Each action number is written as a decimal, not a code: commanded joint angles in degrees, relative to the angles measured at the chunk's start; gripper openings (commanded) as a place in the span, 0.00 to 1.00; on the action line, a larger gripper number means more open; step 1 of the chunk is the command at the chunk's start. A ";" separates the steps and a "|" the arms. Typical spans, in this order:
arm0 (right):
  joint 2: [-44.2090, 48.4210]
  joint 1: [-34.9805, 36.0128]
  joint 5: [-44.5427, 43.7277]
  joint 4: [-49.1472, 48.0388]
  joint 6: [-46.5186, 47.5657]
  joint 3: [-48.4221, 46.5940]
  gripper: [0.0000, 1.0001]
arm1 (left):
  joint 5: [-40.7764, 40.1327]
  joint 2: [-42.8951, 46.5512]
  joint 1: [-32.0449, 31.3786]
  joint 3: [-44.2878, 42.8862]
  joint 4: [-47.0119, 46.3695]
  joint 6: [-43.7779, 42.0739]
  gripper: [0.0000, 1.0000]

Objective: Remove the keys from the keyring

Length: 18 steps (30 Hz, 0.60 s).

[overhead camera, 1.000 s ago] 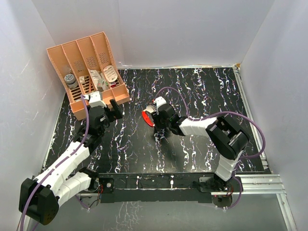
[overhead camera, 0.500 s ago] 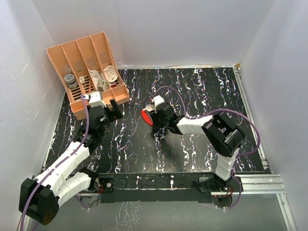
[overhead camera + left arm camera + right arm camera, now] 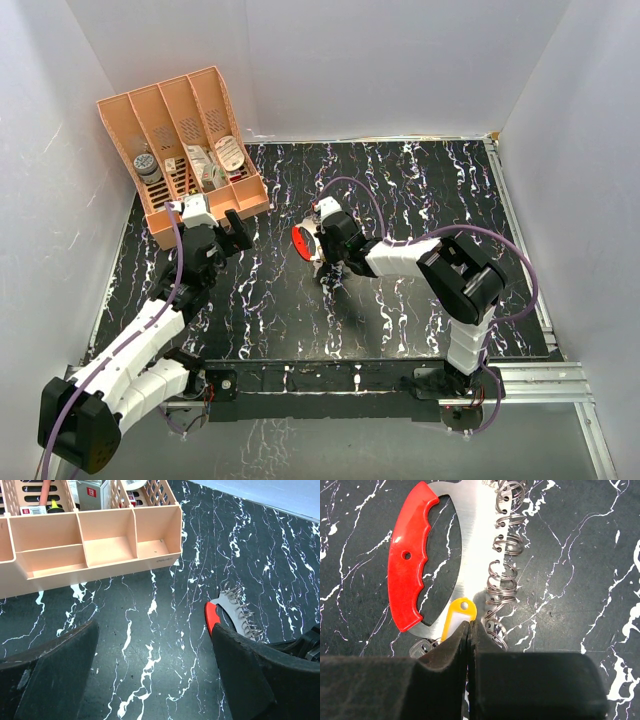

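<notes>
The keyring is a silvery plate (image 3: 470, 530) with a red grip (image 3: 410, 555) and several wire rings (image 3: 502, 575) along one edge. It lies flat on the black marbled table (image 3: 400, 190), and from above only its red grip (image 3: 300, 241) stands out. A yellow key tag (image 3: 456, 617) with a white label rests on the plate, a grey key head (image 3: 422, 647) beside it. My right gripper (image 3: 469, 626) is shut, its tips over the tag's lower right edge; nothing shows between them. My left gripper (image 3: 155, 680) hangs open over bare table, the red grip (image 3: 211, 619) by its right finger (image 3: 260, 675).
A peach divided organiser (image 3: 185, 150) with small items stands at the back left, close ahead of the left gripper (image 3: 222, 236). Its low front compartments (image 3: 100, 545) are empty. White walls enclose the table on three sides.
My right gripper has gone from half open to shut and has edged left, the red-gripped holder shifting slightly left with it. The left gripper stays open and has moved only slightly.
</notes>
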<state>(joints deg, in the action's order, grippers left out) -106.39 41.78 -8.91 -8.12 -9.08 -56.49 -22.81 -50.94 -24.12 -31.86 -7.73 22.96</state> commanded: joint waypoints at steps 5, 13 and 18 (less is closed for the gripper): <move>0.59 0.22 0.90 3.37 -0.08 -3.50 0.27 | -0.51 1.31 0.03 -0.05 -1.32 -0.53 0.93; 2.04 0.16 5.08 2.51 -1.20 -2.05 0.44 | -0.20 1.59 -0.01 0.03 -1.28 -0.55 0.93; 1.94 0.30 4.88 3.29 -0.94 -1.69 0.44 | -0.01 1.66 0.04 0.21 -1.43 -0.46 0.93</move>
<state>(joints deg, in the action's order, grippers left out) -106.32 41.80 -4.89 -5.50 -9.56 -57.95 -22.94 -50.81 -24.12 -31.86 -7.73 22.96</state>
